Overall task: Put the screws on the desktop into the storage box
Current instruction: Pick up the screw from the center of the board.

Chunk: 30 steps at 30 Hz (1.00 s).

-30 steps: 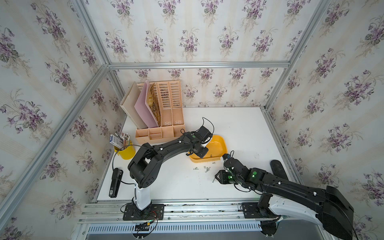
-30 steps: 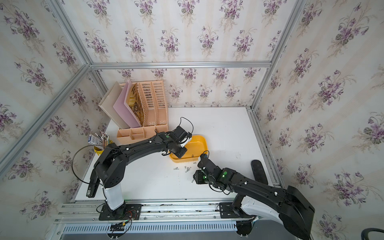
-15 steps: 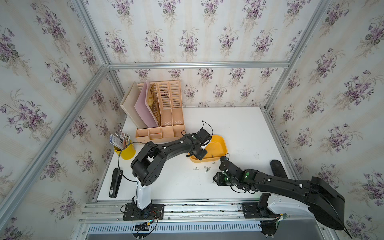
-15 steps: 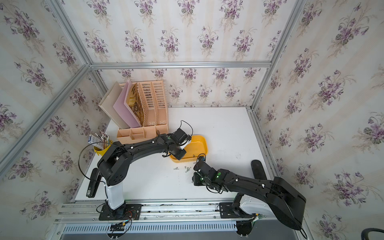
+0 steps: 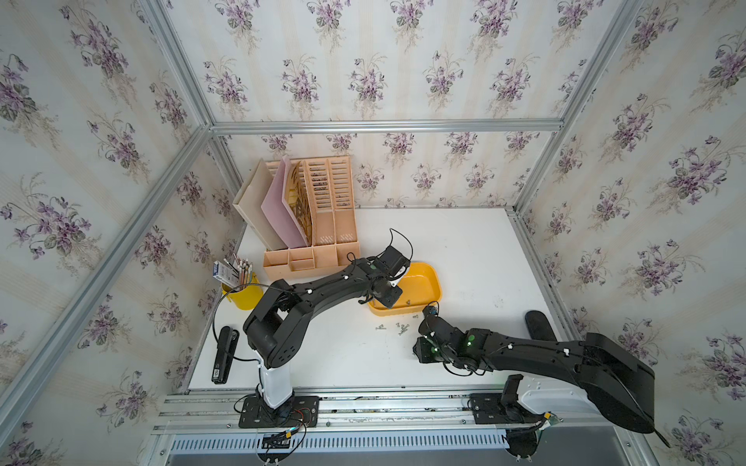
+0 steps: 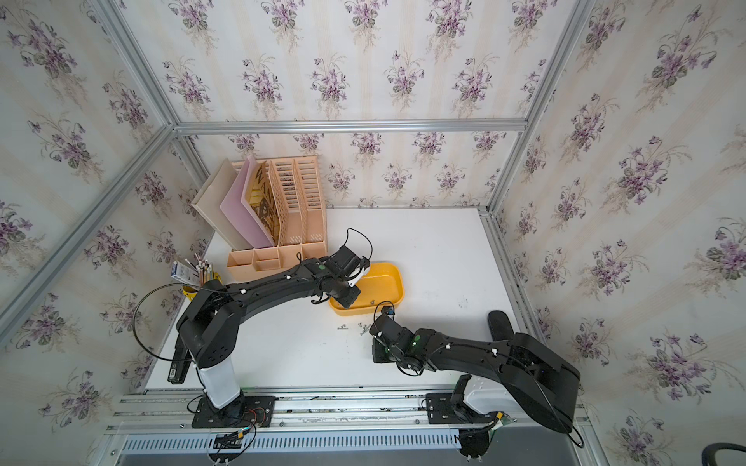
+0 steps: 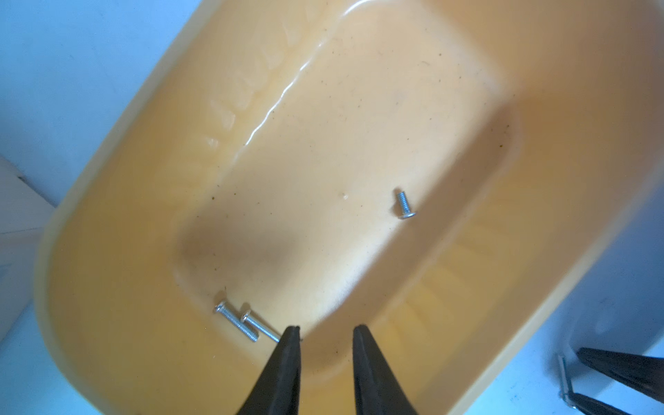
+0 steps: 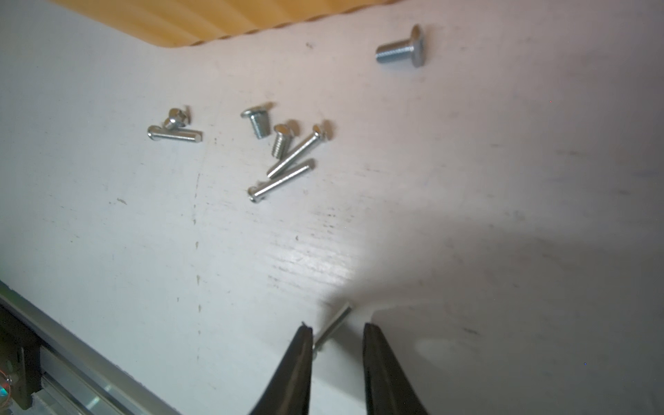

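White bench [image 8: 143, 251]: right tool [image 8: 337, 326], parted, straddles slim silver metal screw [image 8: 341, 315] for pinching; left tool [image 7: 326, 328], parted and empty, hangs over shallow yellow-orange plastic tray [image 7: 467, 287], its drop-off.

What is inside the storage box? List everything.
On the storage box floor: one short screw, two long screws side by side. The left claw covers part of the floor.

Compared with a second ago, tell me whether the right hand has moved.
Yes, slightly: in both top views the right hand has shifted a little left and come down toward the bench.
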Available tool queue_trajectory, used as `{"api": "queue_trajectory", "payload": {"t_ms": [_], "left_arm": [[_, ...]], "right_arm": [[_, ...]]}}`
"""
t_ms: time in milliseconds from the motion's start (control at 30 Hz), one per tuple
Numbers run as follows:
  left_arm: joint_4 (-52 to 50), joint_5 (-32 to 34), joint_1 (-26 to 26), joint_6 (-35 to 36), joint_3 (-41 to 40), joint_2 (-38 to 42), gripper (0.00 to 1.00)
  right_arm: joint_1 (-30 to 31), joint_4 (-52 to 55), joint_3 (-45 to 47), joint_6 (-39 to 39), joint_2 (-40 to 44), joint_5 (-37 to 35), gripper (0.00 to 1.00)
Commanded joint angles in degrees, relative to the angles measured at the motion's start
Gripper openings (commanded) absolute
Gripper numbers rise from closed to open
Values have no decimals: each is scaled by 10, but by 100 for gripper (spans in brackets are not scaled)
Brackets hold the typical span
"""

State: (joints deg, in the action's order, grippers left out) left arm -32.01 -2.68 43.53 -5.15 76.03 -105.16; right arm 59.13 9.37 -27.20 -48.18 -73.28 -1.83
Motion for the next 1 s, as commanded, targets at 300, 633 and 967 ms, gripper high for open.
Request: {"api": "queue_trajectory", "payload": {"t_ms": [300,633,967], "left_arm": [[1,9,0,-13,-17,33,35],[-4,34,-7,-26,-32,66,38],[-16,43,-8,-30,-42,100,39]], "right_arm": [[17,55,-26,16,-39,-22,19],[31,106,-43,28,-61,-27,20],[31,104,-41,46,-83,-14,0]]}}
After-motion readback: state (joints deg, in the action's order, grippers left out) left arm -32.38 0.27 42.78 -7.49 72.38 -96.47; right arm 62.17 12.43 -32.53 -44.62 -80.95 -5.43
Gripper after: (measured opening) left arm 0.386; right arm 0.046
